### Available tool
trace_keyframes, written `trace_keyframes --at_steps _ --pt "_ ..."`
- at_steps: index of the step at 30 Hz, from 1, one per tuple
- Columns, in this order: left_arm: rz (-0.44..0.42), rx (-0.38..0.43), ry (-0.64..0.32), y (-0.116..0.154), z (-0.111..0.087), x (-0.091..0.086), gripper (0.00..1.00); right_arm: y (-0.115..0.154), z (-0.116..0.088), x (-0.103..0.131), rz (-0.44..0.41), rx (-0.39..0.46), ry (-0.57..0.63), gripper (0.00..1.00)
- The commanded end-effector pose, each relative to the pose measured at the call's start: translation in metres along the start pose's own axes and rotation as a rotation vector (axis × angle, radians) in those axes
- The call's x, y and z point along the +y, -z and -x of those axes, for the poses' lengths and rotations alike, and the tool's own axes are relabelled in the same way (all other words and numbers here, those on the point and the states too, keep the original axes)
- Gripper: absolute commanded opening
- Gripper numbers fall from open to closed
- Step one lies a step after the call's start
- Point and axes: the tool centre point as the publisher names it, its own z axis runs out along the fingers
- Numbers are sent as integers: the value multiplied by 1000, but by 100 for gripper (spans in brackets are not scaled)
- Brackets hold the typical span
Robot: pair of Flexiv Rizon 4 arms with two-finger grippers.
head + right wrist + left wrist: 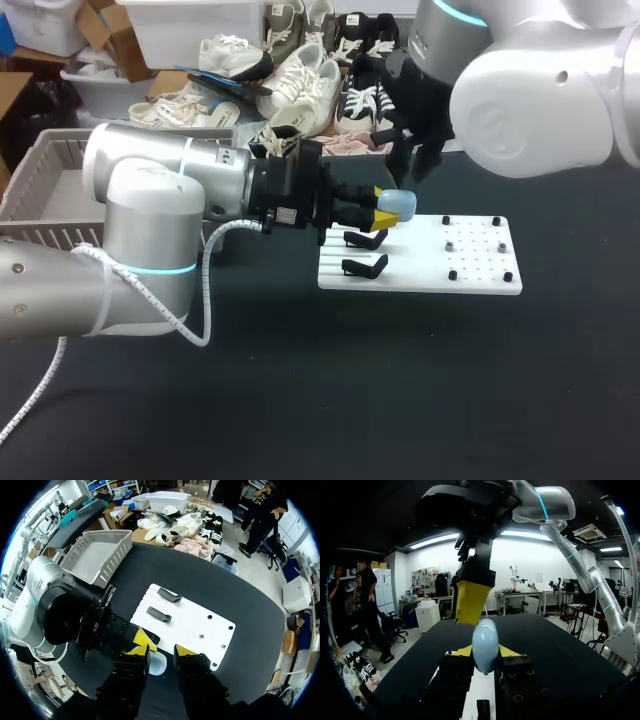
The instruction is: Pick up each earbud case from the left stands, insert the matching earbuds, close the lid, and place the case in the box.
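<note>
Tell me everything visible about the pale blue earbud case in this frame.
The earbud case is a smooth, pale blue, glossy plastic-looking pebble, lid apparently shut. Clamped from both sides by the left gripper, it pokes out past the yellow tips, near the white board edge. The right gripper, fingers open, sits just above it; contact cannot be told.

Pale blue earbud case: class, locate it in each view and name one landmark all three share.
Head view: pale blue earbud case, held by the left tool, above the left part of the white board.
Left wrist view: case between its own tool's fingers.
Right wrist view: case just ahead of the right tool.
Shared landmark: the left tool's yellow fingertips.
</note>
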Motion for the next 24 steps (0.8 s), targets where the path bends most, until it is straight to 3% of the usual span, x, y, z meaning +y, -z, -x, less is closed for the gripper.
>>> trace_keyframes --at_steps 1,6,12,24 --pt "-2 0 0 1 0 1 0 13 -22 -11 22 -62 -47 29" --pt "-2 0 0 1 0 1 0 17 -45 -23 43 -85 -139 30" --pt "59 4 -22 33 1 10 0 13 -76 -33 53 -85 -254 31" --pt "238 116 -48 153 -7 30 0 1 -111 -34 32 -29 -378 29"
